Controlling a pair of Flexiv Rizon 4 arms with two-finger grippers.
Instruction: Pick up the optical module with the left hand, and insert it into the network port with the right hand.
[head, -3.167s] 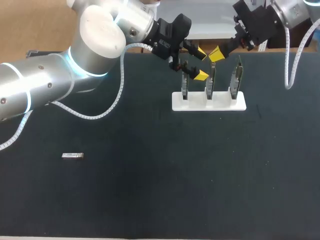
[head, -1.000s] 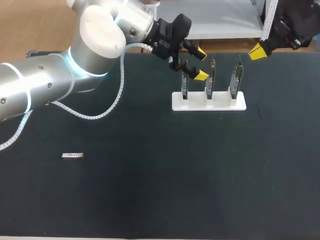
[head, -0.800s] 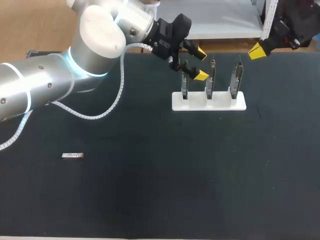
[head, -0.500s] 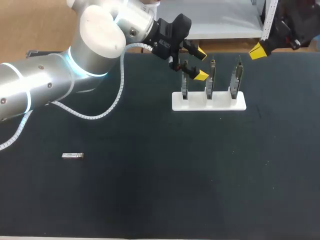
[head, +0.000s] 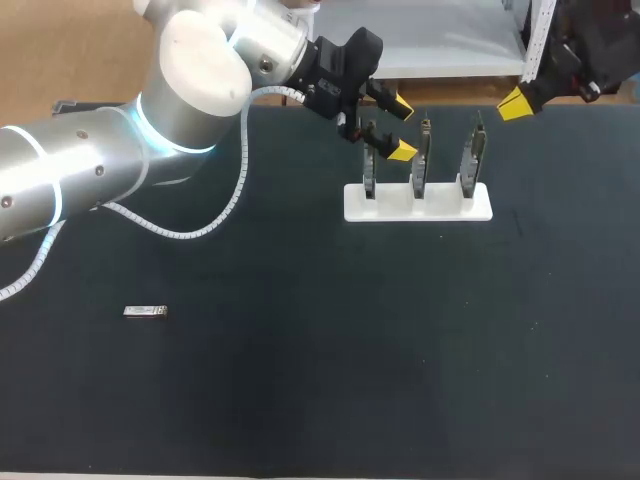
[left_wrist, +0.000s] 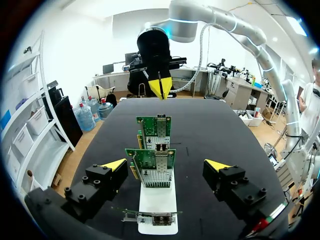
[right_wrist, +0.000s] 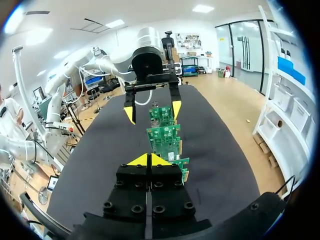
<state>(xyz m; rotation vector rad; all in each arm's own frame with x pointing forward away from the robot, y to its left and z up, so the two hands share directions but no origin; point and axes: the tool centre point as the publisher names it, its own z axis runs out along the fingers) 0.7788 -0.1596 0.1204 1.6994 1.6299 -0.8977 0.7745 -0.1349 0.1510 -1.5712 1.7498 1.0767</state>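
Reaches in with the left arm (head: 100, 170) from the left edge of the tabletop (head: 300, 380), forearm slanting across to the middle of the far edge. Holds the left gripper (head: 400, 128) there spread wide, yellow tips well apart. Hangs the right arm (head: 600, 40) over the far right corner, showing only its black wrist. Has the right gripper (head: 515, 102) closed, yellow tips pressed together, aimed along the far edge toward the left gripper.
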